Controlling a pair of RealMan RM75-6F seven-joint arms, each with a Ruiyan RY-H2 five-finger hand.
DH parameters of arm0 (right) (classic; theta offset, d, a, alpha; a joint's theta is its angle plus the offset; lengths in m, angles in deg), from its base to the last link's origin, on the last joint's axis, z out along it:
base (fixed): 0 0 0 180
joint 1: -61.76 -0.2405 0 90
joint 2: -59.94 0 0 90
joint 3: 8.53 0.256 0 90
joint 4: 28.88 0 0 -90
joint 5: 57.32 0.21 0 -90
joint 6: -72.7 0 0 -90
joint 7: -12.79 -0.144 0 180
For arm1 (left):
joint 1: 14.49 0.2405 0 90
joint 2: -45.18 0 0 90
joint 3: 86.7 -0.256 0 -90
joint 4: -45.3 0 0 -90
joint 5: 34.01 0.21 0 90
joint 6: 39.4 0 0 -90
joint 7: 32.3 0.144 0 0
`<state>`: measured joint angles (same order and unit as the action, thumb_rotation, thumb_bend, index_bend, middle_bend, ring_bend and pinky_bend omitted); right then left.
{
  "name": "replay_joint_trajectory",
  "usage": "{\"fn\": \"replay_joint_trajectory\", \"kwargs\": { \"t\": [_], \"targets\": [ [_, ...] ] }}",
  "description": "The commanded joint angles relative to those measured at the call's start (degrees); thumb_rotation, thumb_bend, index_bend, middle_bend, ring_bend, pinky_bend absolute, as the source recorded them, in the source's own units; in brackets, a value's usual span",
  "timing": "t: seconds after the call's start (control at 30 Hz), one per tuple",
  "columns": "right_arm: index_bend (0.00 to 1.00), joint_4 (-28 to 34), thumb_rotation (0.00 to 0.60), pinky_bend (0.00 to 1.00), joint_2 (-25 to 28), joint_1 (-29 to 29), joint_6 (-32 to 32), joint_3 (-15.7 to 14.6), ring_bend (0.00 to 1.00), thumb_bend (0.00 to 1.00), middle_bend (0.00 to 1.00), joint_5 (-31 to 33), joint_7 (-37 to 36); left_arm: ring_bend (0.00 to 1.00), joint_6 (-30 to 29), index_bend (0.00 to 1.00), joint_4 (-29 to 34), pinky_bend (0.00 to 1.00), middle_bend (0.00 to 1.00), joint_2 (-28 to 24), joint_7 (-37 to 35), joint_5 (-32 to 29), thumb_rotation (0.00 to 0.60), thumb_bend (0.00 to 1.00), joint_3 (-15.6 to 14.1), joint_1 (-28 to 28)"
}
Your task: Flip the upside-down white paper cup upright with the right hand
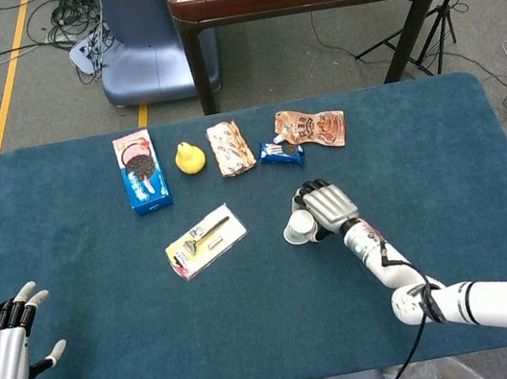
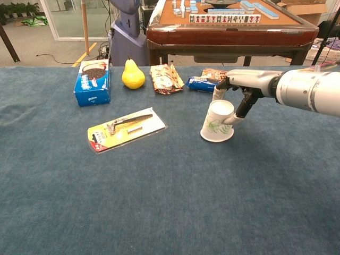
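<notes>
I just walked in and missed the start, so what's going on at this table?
The robot's right hand grips an upside-down white paper cup on the blue table, fingers around its upper part. The cup is tilted but its mouth is still down, so it has not been flipped yet. The left hand is open at the near left corner, holding nothing. A row of snacks and a pear sits farther back.
</notes>
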<state>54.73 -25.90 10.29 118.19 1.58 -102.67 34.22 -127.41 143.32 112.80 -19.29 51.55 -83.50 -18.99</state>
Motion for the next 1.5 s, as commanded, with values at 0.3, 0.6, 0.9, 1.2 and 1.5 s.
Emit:
{"fn": "replay_joint_trajectory", "kwargs": {
  "t": [0.3, 0.6, 0.9, 1.2, 1.5],
  "targets": [
    [0.43, 2.0, 0.6, 0.11, 3.7, -4.8, 4.6, -4.4, 0.1, 0.29, 0.26, 1.0, 18.1, 0.16, -0.2, 0.22, -0.2, 0.13, 0.13, 0.2, -0.1, -0.1, 0.6, 0.15, -0.1, 0.2],
    [0.43, -0.1, 0.6, 0.05, 1.3, -7.3, 9.6, -7.8, 0.1, 0.3, 0.26, 2.4, 31.5, 0.16, -0.1, 0.22, -0.4, 0.13, 0.13, 0.2, -0.4, -0.3, 0.6, 0.15, 0.0, 0.3],
    [0.41, -2.7, 0.6, 0.01, -2.2, -8.1, 8.8, -8.5, 0.1, 0.3, 0.24, 4.5, 35.0, 0.16, -0.2, 0.22, -0.7, 0.13, 0.13, 0.2, -0.7, -0.5, 0.6, 0.15, -0.2, 0.6],
    [0.05, -1.3, 0.6, 0.0, -2.2, -7.3, 6.7, -4.9, 0.06, 0.21, 0.15, 6.0, 28.0, 0.16, -0.6, 0.22, -1.1, 0.13, 0.13, 0.4, -1.3, -0.7, 0.6, 0.15, -0.1, 1.0],
    [0.02, -0.9, 0.6, 0.0, 0.2, -3.9, 4.0, -1.4, 0.06, 0.19, 0.14, 4.4, 14.4, 0.16, -0.4, 0.22, -1.0, 0.13, 0.13, 0.4, -1.3, -0.6, 0.6, 0.15, -0.1, 0.9]
  ]
}}
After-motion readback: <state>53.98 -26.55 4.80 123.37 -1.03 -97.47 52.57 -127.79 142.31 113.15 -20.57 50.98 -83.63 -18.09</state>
